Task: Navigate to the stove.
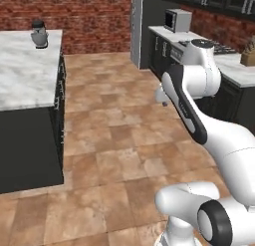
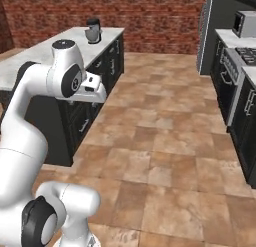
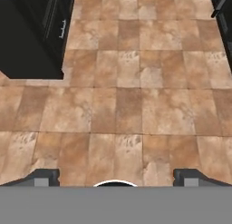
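The stove (image 1: 178,52) stands in the right-hand counter run, its silver front partly hidden behind my arm and its black grates (image 1: 226,49) peeking past it. In the right base view the stove (image 2: 230,68) is at the right edge, several floor tiles ahead, with knobs and a dark oven door. My gripper (image 3: 116,177) hangs over the tile floor, its fingertips (image 3: 43,177) wide apart and nothing between them. The hand (image 2: 93,87) sits folded in front of the arm, apart from the stove.
A dark island with a marble top (image 1: 25,70) stands on the left, carrying a grey kettle (image 2: 93,30). A microwave (image 1: 177,20) sits on the counter beyond the stove. Open tile floor (image 2: 165,136) runs between island and counter run.
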